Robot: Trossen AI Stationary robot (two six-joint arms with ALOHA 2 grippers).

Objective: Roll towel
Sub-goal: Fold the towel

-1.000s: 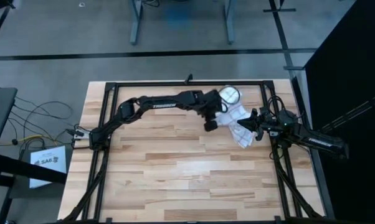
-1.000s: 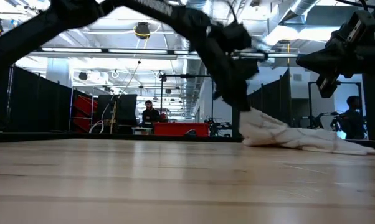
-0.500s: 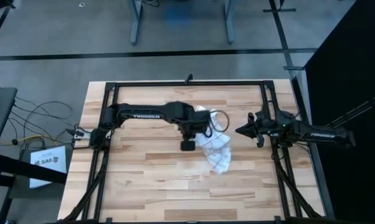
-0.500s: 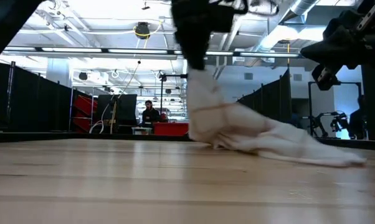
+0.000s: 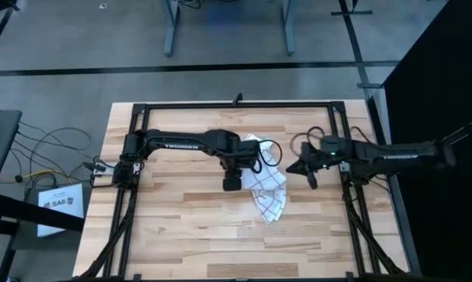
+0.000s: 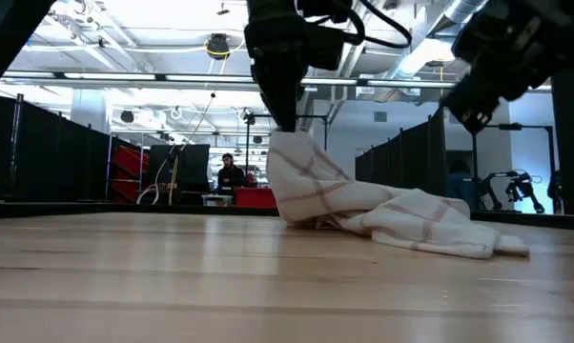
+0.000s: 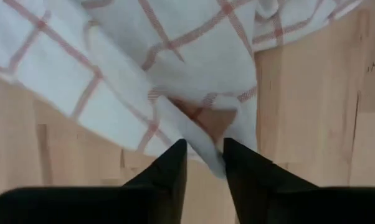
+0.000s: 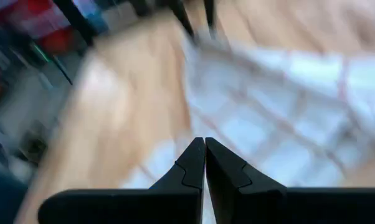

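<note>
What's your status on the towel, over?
Left end effector shut on towel, one edge lifted, rest trailing on table. Right end effector shut, empty, beside it. Nothing in the way.

The towel (image 5: 266, 186) is seen as thin, soft white cloth, matt, woven with a fine checked grid and creased into loose folds. The table (image 5: 181, 227) is faced in pale wood planks, smooth with a slight sheen. The left gripper (image 7: 203, 163) fingers are noted as matt black.

Bright overhead light, blurred right wrist view.
</note>
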